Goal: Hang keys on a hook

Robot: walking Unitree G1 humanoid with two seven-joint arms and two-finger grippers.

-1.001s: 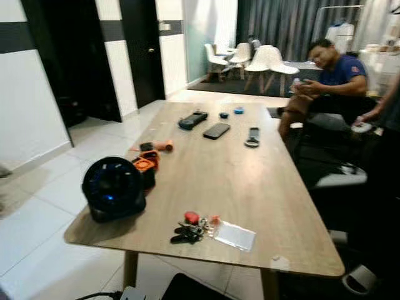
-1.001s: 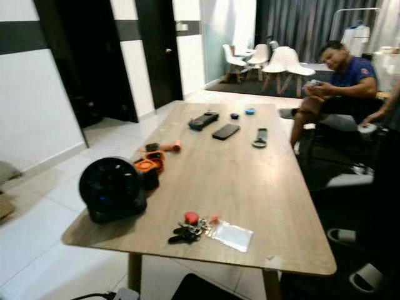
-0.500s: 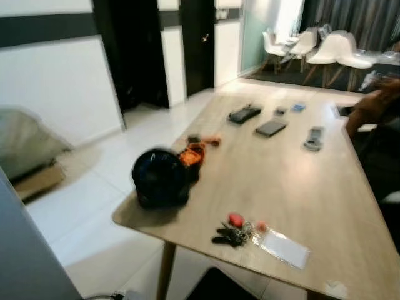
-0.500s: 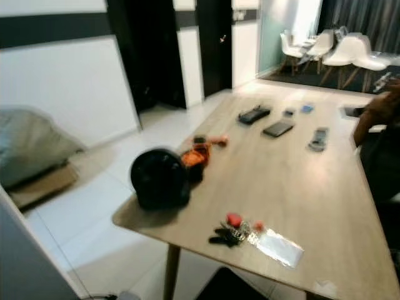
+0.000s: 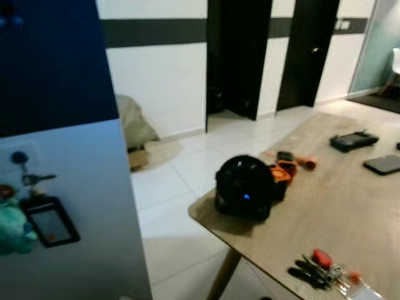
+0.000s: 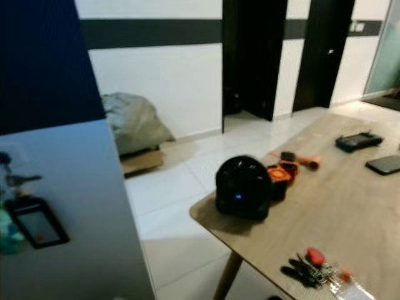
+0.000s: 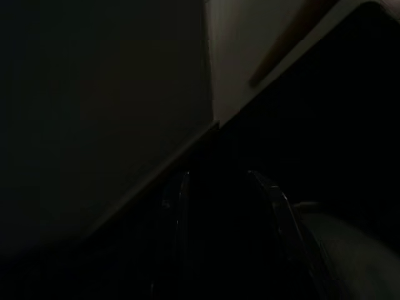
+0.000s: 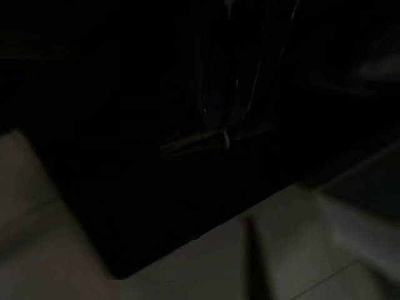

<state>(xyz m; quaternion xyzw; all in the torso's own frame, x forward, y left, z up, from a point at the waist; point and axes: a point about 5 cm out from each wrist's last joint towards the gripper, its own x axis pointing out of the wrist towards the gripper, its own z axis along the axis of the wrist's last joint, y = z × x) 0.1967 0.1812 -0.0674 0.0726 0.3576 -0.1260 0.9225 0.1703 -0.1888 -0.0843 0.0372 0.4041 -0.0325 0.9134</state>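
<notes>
Your keys (image 5: 317, 270) lie on the wooden table (image 5: 350, 200), near its front edge, beside a black fan (image 5: 244, 186). A pale panel (image 5: 81, 219) at left carries a hook (image 5: 19, 157) with another key and badge hanging. Left gripper (image 7: 219, 187) and right gripper (image 8: 240, 94) hang in the dark, the right one holding a key; can't tell their finger gaps.

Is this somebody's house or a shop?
Most likely a home: a wooden table with a small black fan and a bunch of keys on it, a white tiled floor, dark doorways, and keys already hanging on a panel.
</notes>
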